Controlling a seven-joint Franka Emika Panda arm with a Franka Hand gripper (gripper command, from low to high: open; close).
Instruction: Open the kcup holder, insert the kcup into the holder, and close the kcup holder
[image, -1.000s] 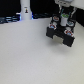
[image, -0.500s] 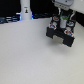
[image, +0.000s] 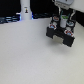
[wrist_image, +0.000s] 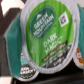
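The black kcup holder (image: 62, 36) stands on the white table at the exterior view's upper right, with its tray and several pods showing on top. My gripper (image: 62, 20) hangs right over it, low among the pods. In the wrist view the kcup (wrist_image: 46, 35) fills the picture: a white-rimmed pod with a green and dark lid facing the camera. It overlaps the rims of two other pods (wrist_image: 28, 71) beside it. My fingers show on both sides, and they grip the kcup.
A white bottle-shaped thing with black marks (image: 25, 10) stands at the back, toward the exterior view's left. Dark clutter lines the table's far edge (image: 10, 20). The white tabletop (image: 30, 57) stretches in front of the holder.
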